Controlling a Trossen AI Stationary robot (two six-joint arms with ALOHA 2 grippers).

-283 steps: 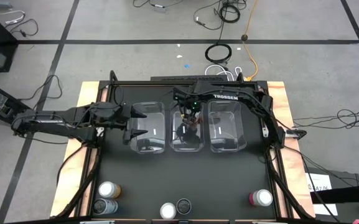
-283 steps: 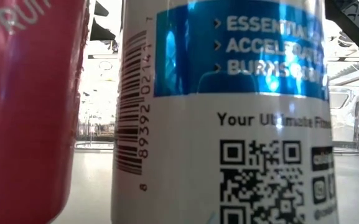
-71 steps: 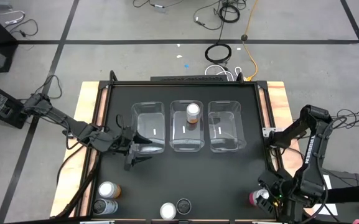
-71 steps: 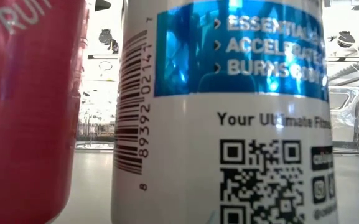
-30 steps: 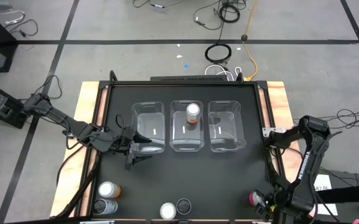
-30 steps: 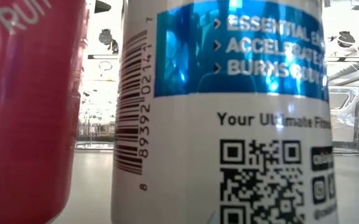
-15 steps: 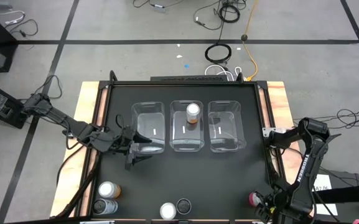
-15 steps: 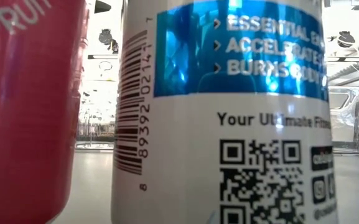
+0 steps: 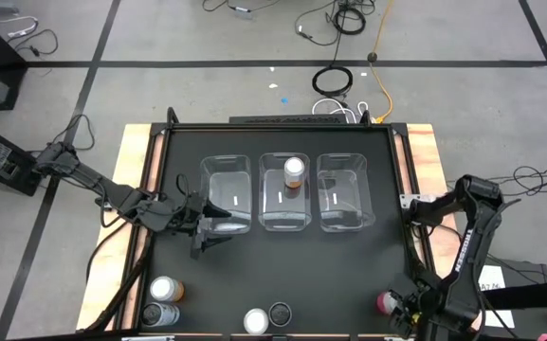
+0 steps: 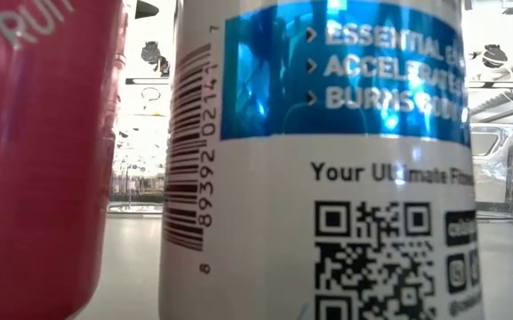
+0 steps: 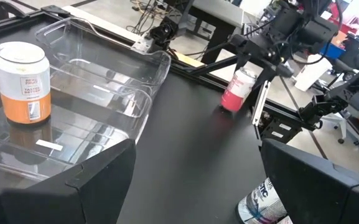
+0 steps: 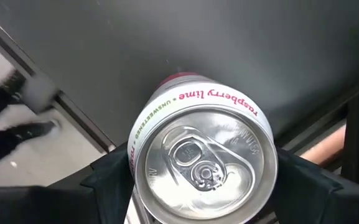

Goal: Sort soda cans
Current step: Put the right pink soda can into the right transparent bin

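Gripping the pink can (image 12: 201,163), right fingers (image 12: 114,186) hide only part of it from above; left fingers (image 11: 98,180) spread.

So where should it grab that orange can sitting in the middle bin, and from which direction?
Take the orange can from straight above, fingers closing across its round side just under the top rim. It stands upright inside the clear middle bin, whose walls block any sideways approach, so a top-down grasp looks safest.

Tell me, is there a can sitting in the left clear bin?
No, the left bin holds nothing in the overhead view; the only binned can is the orange can in the middle bin.
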